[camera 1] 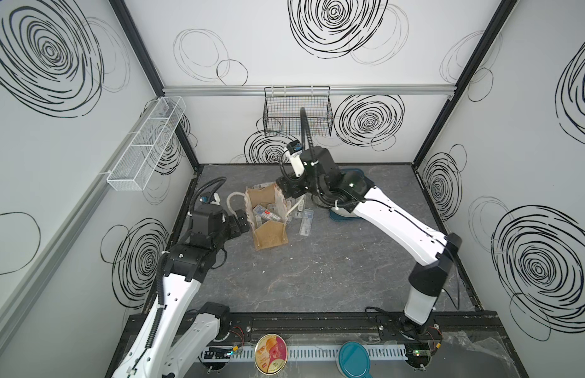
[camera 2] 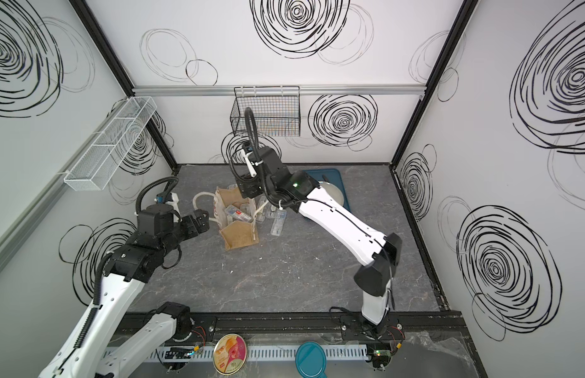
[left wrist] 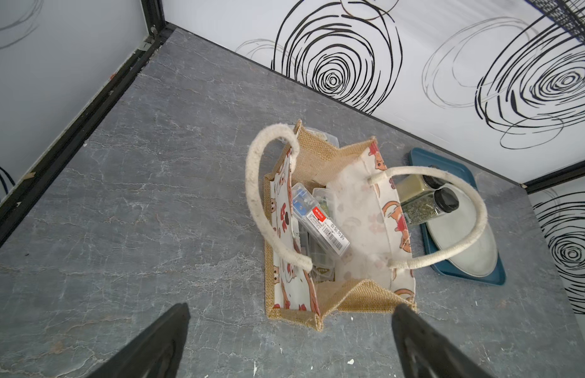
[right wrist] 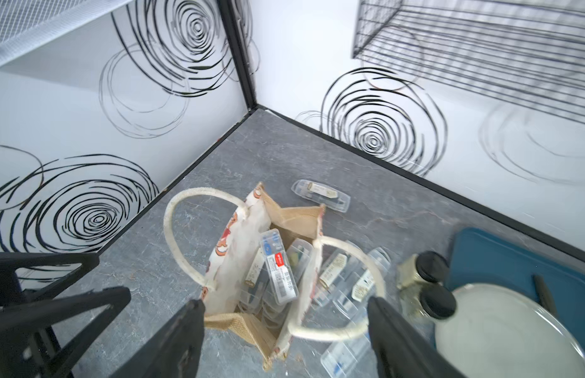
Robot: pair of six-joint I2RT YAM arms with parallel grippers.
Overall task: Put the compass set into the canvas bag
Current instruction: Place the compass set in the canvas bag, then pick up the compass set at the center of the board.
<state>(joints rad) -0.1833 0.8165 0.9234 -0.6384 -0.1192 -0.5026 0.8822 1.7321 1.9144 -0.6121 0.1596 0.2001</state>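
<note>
- Grey marbled tabletop (camera 1: pixel 317 278), enclosed by white panels (camera 1: pixel 71 196) bearing black scribbled spirals, forms your work field.
- You find the canvas bag (camera 1: pixel 271 238) standing upright with its mouth open, left of the table's centre and toward the back wall. Its two white rope handles (left wrist: pixel 259 196) splay outward, one to each side.
- You see the compass set (left wrist: pixel 320 225), a clear plastic case with a red label, lying tilted inside the bag on top of other clear cases. It shows through the bag's mouth in both top views.
- More clear cases (right wrist: pixel 347 271) lie on the table just beside the bag on its right, and a further single case (right wrist: pixel 320 193) lies behind it.
- Your right gripper (right wrist: pixel 284 302) hangs above the bag's mouth with its jaws spread and nothing between them.
- Your left gripper (left wrist: pixel 292 307) is held raised, near the bag on its left, with its jaws spread wide and empty.
- To the right of the bag you see a blue tray (left wrist: pixel 448 160) carrying a white plate (left wrist: pixel 464 242). Two black-lidded glass jars (left wrist: pixel 425 206) sit at the tray's edge nearest the bag.
</note>
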